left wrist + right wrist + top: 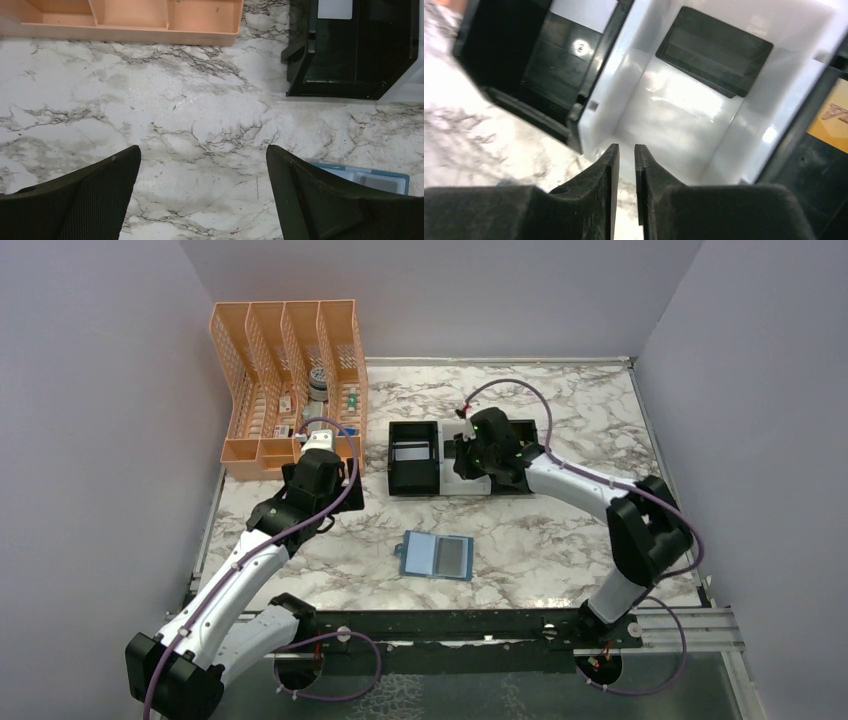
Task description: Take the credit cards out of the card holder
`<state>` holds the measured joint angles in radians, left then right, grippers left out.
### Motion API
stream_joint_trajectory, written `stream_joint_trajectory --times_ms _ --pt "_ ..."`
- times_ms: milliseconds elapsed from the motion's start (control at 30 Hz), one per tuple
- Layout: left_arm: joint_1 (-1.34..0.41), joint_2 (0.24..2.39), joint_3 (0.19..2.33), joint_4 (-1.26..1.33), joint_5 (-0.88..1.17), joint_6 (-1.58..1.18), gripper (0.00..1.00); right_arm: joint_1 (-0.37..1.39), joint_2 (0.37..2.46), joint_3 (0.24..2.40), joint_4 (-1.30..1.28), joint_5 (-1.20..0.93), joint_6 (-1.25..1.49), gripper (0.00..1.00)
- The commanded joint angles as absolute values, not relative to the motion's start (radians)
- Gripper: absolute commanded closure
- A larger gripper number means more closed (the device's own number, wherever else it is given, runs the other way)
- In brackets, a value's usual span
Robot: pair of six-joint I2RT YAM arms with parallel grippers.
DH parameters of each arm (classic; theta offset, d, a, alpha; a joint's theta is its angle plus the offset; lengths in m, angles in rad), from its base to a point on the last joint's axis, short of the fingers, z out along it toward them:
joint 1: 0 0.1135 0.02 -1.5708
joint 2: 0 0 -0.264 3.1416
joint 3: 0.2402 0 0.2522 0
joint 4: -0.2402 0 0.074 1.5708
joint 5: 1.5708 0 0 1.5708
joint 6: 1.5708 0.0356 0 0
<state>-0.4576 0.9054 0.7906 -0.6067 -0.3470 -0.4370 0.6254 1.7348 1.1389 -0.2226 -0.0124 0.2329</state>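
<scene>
The flat teal-blue bifold card holder [437, 556] lies open on the marble table [560, 540]. Farther out, the left gripper [203, 150] hovers with fingers wide apart, empty. Beyond, the right gripper [625, 147], fingers a slit apart and empty, hangs over the black-and-white plastic tray [410, 486], whose white compartment holds a thin black credit card [714, 50].

High rear overview; close downward wrist views sharing tray [412, 485]

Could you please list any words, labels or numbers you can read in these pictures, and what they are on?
No text is readable.
Dark print on the gold card: cut off at the picture's edge, unreadable.
Labels on small items in the orange rack: too small.
</scene>
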Motion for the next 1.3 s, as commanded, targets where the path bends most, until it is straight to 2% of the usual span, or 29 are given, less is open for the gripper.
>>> stream_joint_trajectory --times_ms 0,267,333,467,533,600,800,933,1267 --pt "-0.451 0.908 0.784 -0.561 -0.271 -0.409 0.01 0.626 1.563 1.036 -0.122 0.006 0.330 0.79" --pt "-0.451 0.933 0.774 -0.514 -0.078 -0.375 0.01 0.626 1.302 0.721 0.063 -0.046 0.570 0.63" --pt "-0.452 0.933 0.757 -0.482 0.018 -0.372 0.02 0.625 1.266 0.652 0.080 -0.079 0.637 0.62" --pt "-0.462 0.960 0.706 -0.364 0.350 -0.443 0.09 0.625 1.225 0.532 0.129 -0.216 0.744 0.63" --pt "-0.489 0.982 0.694 -0.342 0.412 -0.478 0.11 0.626 1.224 0.483 0.167 -0.287 0.778 0.65" --pt "-0.516 0.990 0.688 -0.344 0.399 -0.486 0.15 0.626 1.227 0.444 0.204 -0.345 0.803 0.66" --pt "-0.659 1.016 0.660 -0.322 0.337 -0.518 0.15 0.626 1.235 0.402 0.229 -0.410 0.852 0.67" --pt "-0.756 1.093 0.658 -0.341 0.262 -0.530 0.21 0.627 1.252 0.400 0.216 -0.431 0.860 0.68" --pt "-0.844 1.232 0.673 -0.346 0.058 -0.584 0.33 0.631 1.348 0.428 0.217 -0.482 0.852 0.75"
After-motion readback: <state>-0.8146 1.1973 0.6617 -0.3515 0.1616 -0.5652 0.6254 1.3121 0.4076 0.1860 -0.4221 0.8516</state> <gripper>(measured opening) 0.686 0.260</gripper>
